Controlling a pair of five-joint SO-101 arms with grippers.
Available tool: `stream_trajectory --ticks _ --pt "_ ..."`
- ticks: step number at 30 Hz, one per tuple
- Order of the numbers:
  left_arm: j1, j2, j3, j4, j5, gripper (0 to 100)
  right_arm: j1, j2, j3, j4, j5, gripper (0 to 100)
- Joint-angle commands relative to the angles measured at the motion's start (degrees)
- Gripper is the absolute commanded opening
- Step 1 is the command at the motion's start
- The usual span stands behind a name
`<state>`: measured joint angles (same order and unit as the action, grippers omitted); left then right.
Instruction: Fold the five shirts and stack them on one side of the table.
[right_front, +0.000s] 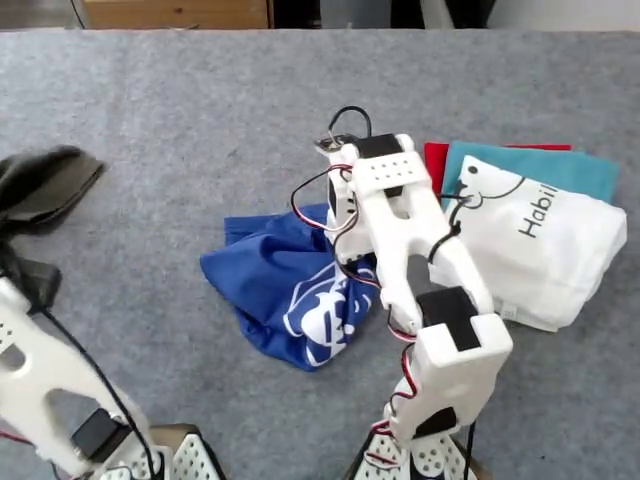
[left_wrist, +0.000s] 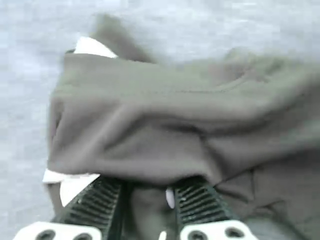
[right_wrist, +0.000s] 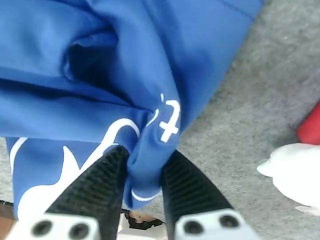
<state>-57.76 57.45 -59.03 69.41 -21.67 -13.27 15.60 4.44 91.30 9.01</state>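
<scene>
Right wrist view: shirt (right_wrist: 100, 75) in tool (right_wrist: 145, 156)

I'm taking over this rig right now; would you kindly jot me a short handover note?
Left end effector: shut on the grey shirt, at the left edge of the table.
Right end effector: shut on the crumpled blue shirt, mid-table.
Done: white shirt, teal shirt and red shirt lie folded and stacked on the right side.
Left: fold grey and blue, then add them to that stack.

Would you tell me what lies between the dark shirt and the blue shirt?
In the high view, only bare grey table separates the dark shirt and blue shirt.
</scene>
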Motion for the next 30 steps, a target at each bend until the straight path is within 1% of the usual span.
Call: stream_trajectory --ticks 1,3,5,7,9,13,14,15,16,19,20,22,24,26,28,30 --pt "-6.7 -0.4 -14.2 1.8 5.3 3 -2.3 -3.6 0.1 0.2 0.2 1.5" --pt "-8.3 -0.2 -18.7 3.7 11.1 3 -3.8 -3.2 0.3 0.2 0.2 1.5" --pt "-8.3 -0.1 -22.8 9.1 16.1 3 -4.6 -3.1 1.1 0.0 0.5 1.8" --pt "-7.1 0.1 -25.7 13.5 15.7 3 -4.5 -3.1 2.0 -0.3 1.9 3.0" --pt "-5.3 0.1 -26.5 18.1 13.5 3 -4.3 -3.6 1.9 0.3 4.7 10.7" --pt "-0.9 -0.4 -27.0 26.9 10.5 3 -3.8 -4.5 -2.4 4.7 6.5 35.4" --pt "0.1 -0.4 -27.0 28.6 10.4 3 -3.8 -5.0 -4.6 6.5 7.7 39.3" --pt "1.3 -0.5 -27.0 30.2 10.4 3 -3.9 -5.2 -7.4 8.6 8.6 41.1" --pt "2.3 -0.5 -27.0 31.4 10.5 3 -3.9 -5.7 -10.4 9.8 9.0 41.3" --pt "4.8 -0.5 -26.9 31.6 10.7 4 -4.0 -7.0 -18.7 9.8 9.0 41.3" --pt "5.5 -0.5 -26.7 31.6 10.7 5 -5.3 -7.3 -21.0 9.8 9.0 41.3" --pt "6.8 -0.4 -26.5 31.6 10.7 11 -9.1 -6.9 -23.8 9.8 9.0 41.3" --pt "7.5 -0.4 -26.9 31.5 10.8 19 -14.9 -5.3 -25.3 9.7 9.0 41.3" --pt "8.1 -0.5 -27.0 31.4 10.8 24 -20.2 -2.4 -26.4 9.5 9.0 41.3" --pt "8.5 -0.6 -27.1 31.4 11.1 25 -24.2 1.7 -28.4 9.5 7.6 41.3" --pt "8.3 -0.6 -28.2 31.4 13.2 26 -26.5 7.3 -30.9 9.4 6.2 40.5"
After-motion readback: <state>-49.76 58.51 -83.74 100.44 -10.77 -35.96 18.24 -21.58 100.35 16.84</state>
